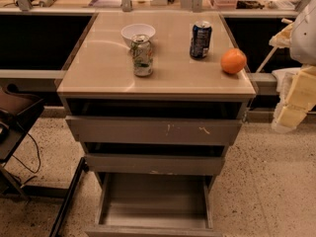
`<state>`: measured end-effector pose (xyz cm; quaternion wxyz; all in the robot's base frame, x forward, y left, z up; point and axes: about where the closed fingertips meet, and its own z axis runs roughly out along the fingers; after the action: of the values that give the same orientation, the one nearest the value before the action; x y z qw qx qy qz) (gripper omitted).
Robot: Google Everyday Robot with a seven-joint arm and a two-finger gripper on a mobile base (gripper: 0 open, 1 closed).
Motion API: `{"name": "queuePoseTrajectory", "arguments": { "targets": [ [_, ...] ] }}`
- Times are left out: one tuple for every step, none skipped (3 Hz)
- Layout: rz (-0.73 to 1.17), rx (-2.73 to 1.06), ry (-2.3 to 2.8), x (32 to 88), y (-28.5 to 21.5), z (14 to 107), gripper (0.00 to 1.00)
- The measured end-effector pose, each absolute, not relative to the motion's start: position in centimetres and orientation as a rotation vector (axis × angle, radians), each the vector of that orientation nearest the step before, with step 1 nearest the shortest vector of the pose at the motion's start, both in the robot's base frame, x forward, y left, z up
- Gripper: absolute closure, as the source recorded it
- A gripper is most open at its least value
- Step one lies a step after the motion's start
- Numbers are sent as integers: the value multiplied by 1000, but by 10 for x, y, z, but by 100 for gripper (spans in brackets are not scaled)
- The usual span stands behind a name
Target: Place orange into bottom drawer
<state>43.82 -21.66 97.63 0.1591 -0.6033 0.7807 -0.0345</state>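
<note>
Camera view. The gripper [295,102] sits at the far right margin, a cream, blocky form hanging beside the cabinet's right flank and higher than the surface [98,70]. You cannot tell whether it is spread or closed; nothing is seen held in it.

The orange [233,60]: round, bright orange, smooth skin with a soft sheen. It rests on the surface to the left of the gripper, near the right edge and a little back from the front edge, touching nothing.

Further from the gripper, beyond the orange, a blue can [200,40] stands upright. A pale printed can [142,56] stands upright near the middle, with a white bowl [138,32] just behind it. Bare surface lies between the orange and the blue can, and along the whole front edge.

The bottom drawer [153,201] is below and to the left of the gripper, pulled well out, with its grey floor showing. The two scuffed drawers [153,131] above it stand out less far. Speckled floor [266,181] lies under the gripper.
</note>
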Motion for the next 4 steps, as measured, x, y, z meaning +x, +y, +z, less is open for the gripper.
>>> {"name": "queuePoseTrajectory", "arguments": {
  "targets": [
    [-99,-1725,2232,438,-217,976,0],
    [-80,-1737,2195,458,-219,984,0],
    [20,-1760,2154,501,-228,983,0],
    [97,-1764,2115,546,-236,979,0]
  ]
}}
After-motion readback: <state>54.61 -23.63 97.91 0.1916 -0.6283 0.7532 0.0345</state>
